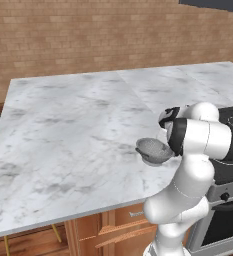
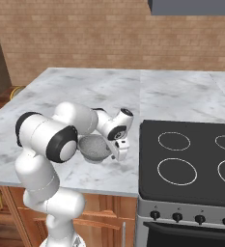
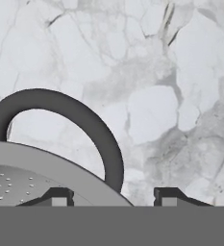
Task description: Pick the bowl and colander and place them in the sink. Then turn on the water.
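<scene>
Brick-walled kitchen, broad white-grey marble counter (image 1: 78, 125), veined, glossy, rounded near corner. Black glass stovetop (image 2: 191, 159) with white ring marks just right of the work spot. Colander (image 2: 95, 147) sitting on the counter near the front edge, beside the stove: small grey speckled metal bowl, perforated inside, thick dark loop handle (image 3: 60, 120) at the rim. Gripper (image 3: 111, 194) down at the colander rim, fingertips (image 3: 168, 194) straddling rim and handle, jaws part-open, closure on the rim not confirmable. Risks, judged: thin curved rim slipping out of a shallow pinch, colander tipping or swinging on lift, skidding on the smooth marble toward the edge
</scene>
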You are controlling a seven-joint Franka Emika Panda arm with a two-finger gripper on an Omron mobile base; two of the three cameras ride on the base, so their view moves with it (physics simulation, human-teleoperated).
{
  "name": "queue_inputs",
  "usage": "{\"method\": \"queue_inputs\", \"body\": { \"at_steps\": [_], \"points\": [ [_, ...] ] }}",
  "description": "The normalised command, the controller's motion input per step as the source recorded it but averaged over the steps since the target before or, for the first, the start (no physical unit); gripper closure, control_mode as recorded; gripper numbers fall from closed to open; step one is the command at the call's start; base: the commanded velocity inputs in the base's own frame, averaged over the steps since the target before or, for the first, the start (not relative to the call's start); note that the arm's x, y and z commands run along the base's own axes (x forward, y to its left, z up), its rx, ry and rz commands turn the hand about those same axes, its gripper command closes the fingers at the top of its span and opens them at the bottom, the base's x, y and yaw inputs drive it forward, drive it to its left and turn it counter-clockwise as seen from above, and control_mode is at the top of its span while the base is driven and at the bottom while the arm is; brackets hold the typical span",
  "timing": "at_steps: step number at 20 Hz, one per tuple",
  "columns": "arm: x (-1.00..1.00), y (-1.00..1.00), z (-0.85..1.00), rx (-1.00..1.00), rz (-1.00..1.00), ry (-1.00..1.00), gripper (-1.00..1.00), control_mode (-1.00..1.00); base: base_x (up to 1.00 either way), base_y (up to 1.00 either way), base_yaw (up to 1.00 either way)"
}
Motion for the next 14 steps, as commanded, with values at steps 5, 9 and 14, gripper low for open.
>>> {"method": "queue_inputs", "body": {
  "at_steps": [5,9,14],
  "points": [
    [0.00,0.01,0.00,0.00,0.00,0.00,1.00,-1.00,0.00,0.00,0.00],
    [0.00,0.14,0.00,0.00,-0.01,0.00,1.00,-1.00,0.00,0.00,0.00],
    [-0.07,0.21,0.10,0.00,-0.01,-0.04,1.00,-1.00,0.00,0.00,0.00]
  ]
}}
